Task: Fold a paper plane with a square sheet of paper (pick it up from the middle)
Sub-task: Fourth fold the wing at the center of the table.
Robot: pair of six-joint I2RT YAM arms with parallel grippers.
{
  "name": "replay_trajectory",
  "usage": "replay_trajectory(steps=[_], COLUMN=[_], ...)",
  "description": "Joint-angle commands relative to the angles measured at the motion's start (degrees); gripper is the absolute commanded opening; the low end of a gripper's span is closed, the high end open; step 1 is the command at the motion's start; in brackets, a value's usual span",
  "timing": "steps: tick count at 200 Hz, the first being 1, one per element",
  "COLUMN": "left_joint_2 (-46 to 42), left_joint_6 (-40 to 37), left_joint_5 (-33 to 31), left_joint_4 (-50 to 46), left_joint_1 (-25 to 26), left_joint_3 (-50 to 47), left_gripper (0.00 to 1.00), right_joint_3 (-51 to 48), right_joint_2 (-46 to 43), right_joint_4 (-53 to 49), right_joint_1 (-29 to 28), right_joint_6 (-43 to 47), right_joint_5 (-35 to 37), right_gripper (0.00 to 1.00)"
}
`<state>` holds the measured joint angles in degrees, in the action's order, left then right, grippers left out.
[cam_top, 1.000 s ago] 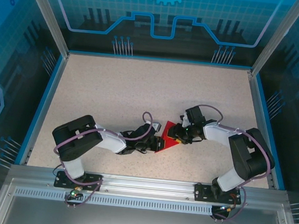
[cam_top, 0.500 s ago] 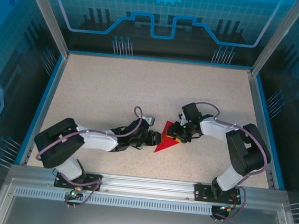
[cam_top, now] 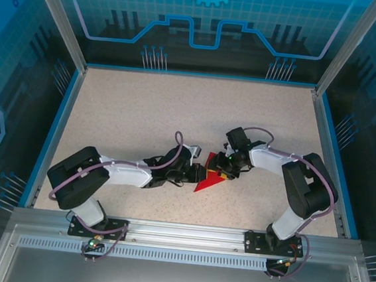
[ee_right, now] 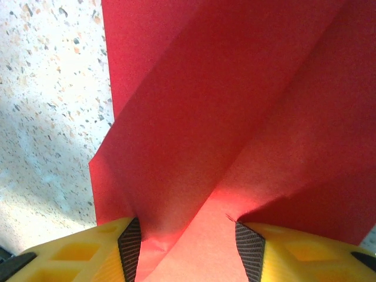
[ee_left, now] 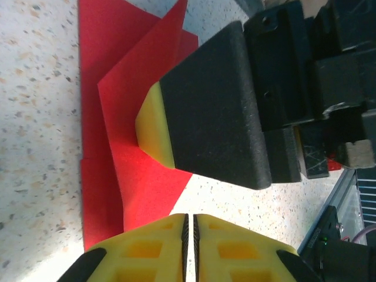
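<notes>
1. The left end effector [ee_left: 189, 218] is slightly open. Its two yellow fingers [ee_left: 147, 249] are a narrow gap apart, and nothing shows between them.
2. In the left wrist view its tips sit just beside an edge of the red sheet of paper [ee_left: 111, 123]. I cannot tell whether they touch it.
3. The right end effector [ee_right: 185, 238] is open. Its yellow fingers [ee_right: 88, 258] are spread apart with dark ribbed pads facing inward, and a raised fold of the sheet of paper [ee_right: 194, 117] runs up between them.
4. From the left wrist, one finger of the right end effector [ee_left: 205, 111] shows as a black block with a yellow tip resting on the red sheet. The paper there lies in overlapping layers, with one creased flap lifted off the surface.
5. From above, the left end effector [cam_top: 193, 175] and the right end effector [cam_top: 228, 167] face each other across the sheet of paper [cam_top: 205, 181]. The left one is at its left side and the right one over its far right part.
6. The paper is partly folded and shows as a red triangle whose point aims toward the near left.
7. It lies on the speckled beige tabletop [cam_top: 144, 110], near the middle and a little toward the near edge.
8. A blue border [cam_top: 56, 128] runs around the tabletop.
</notes>
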<state>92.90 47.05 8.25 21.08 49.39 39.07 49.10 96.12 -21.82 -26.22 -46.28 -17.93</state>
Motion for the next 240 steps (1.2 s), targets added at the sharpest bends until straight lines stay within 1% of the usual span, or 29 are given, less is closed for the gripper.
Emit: replay_trajectory(steps=[1,11,62,133,240], left_joint_2=[2.5,3.5,6.4,7.3,8.2], left_joint_6=[-0.7,-0.8,-1.0,-0.4,-0.1], left_joint_5=[3.4,3.4,-0.6,-3.0,-2.8], left_joint_4=[-0.5,-1.2,-7.4,-9.2,-9.5], left_joint_1=[-0.2,-0.3,-0.2,-0.2,-0.3], left_joint_3=[2.4,3.0,5.5,5.7,5.7], left_gripper=[0.13,0.12,0.07,0.06,0.04], right_joint_3=[-2.2,-2.2,-2.3,-2.5,-0.9], right_joint_2=[4.5,4.7,4.9,5.3,7.8], right_joint_4=[-4.6,-4.5,-4.5,-4.5,-6.1], right_joint_1=[-0.8,-0.9,-0.8,-0.8,-0.9], right_joint_6=[-0.8,-0.9,-0.7,-0.2,0.4], right_joint_5=[7.0,6.9,6.5,6.8,7.6], right_gripper=[0.53,0.53,0.53,0.52,0.48])
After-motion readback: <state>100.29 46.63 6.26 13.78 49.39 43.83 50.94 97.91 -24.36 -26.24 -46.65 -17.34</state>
